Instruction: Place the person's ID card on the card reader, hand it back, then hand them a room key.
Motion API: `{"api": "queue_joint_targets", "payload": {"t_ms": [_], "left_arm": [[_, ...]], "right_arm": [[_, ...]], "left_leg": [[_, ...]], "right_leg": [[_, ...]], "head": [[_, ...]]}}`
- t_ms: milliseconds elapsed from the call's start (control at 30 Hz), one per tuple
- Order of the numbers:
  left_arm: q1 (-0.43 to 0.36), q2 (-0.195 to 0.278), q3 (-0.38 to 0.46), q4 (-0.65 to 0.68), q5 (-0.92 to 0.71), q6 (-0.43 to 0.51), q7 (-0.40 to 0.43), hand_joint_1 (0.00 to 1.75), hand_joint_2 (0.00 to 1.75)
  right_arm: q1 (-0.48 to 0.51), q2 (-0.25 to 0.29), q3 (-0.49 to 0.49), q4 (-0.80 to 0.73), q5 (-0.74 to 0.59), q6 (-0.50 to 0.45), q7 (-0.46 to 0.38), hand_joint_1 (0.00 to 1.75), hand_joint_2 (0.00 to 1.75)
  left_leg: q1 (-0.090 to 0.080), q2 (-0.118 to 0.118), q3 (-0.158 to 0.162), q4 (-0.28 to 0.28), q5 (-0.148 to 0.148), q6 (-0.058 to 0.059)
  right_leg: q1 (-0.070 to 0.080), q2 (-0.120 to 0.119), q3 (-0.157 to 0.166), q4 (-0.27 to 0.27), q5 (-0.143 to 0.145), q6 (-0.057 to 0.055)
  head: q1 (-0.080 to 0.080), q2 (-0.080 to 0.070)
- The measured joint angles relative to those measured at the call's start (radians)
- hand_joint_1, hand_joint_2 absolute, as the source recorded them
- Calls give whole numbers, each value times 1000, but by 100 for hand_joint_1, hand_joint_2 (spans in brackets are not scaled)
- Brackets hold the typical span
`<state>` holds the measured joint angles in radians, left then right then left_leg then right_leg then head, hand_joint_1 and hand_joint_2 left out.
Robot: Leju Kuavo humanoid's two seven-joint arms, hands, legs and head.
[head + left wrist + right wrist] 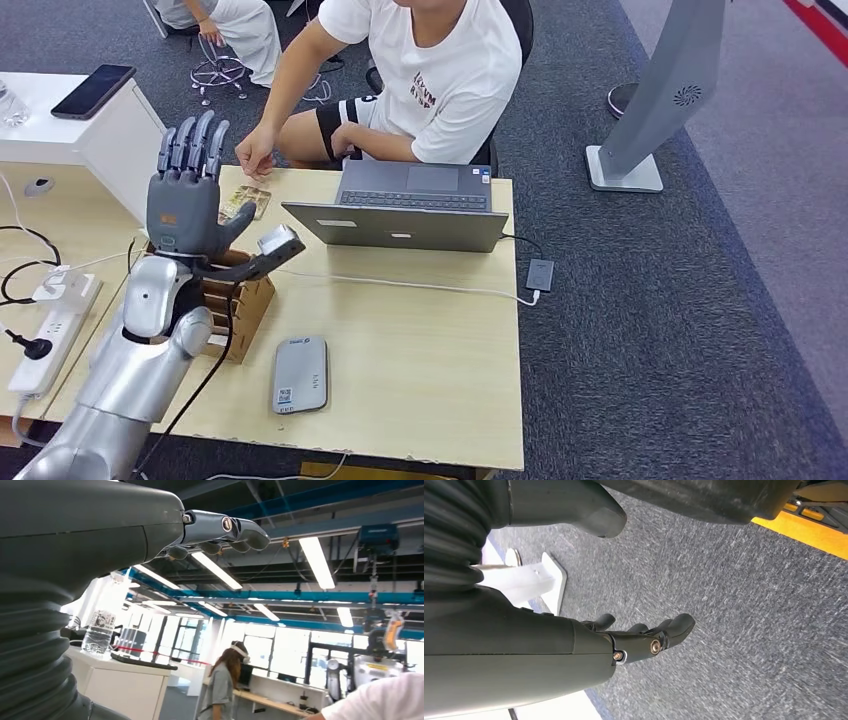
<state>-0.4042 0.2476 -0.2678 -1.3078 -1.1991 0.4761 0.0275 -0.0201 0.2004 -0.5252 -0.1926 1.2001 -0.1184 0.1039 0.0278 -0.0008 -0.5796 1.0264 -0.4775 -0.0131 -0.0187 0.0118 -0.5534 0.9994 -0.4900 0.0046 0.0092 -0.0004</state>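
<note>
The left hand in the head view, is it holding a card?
No, the left hand is raised with its fingers straight and apart, holding nothing.

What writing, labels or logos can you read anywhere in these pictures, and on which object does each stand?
No text reads clearly.
Person's white T-shirt: dark red chest print, too blurred.
Grey flat card reader: small label and logo, too small.
Open grey laptop: stickers, unreadable.
Clear plastic water bottle: label print, blurred.
</note>
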Motion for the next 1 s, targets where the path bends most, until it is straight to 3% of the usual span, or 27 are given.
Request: {"api": "queue_joint_targets", "payload": {"t_ms": [233,300,400,533,633,767,1000], "left_arm": [[485,58,1,-322,-87,160,-28,0,175],[593,84,4,-392,-107,169,6,0,175],[695,120,12,-464,-109,146,57,0,175],[751,154,31,-515,-81,75,82,0,175],[758,169,59,-522,-20,-102,113,0,175],[728,175,113,-495,15,-274,130,0,175],[644,175,160,-394,-3,-391,153,0,175]], "right_arm": [[20,4,-25,0,-35,-41,-3,0,175],[25,6,-30,1,-35,-46,-3,0,175],[27,7,-35,0,-35,-48,-2,0,175],[27,8,-42,0,-34,-48,-1,0,175],[27,9,-47,0,-32,-48,2,0,175],[26,10,-48,0,-28,-48,11,0,175],[25,13,-49,0,-14,-48,26,0,175]], "left_leg": [[0,6,2,0,-6,0],[0,5,1,0,-7,0],[0,2,1,0,-7,1],[0,1,2,0,-7,0],[0,0,3,0,-6,0],[0,-1,3,0,-5,0],[0,-1,3,0,-5,0]], "right_leg": [[0,6,0,0,-5,0],[0,4,0,0,-7,1],[0,1,0,0,-8,0],[0,-1,2,0,-8,0],[0,-1,2,0,-7,0],[0,-2,3,0,-6,0],[0,-3,3,0,-6,0]], "head": [[0,0],[0,0],[0,0],[0,0],[0,0],[0,0],[0,0]]}}
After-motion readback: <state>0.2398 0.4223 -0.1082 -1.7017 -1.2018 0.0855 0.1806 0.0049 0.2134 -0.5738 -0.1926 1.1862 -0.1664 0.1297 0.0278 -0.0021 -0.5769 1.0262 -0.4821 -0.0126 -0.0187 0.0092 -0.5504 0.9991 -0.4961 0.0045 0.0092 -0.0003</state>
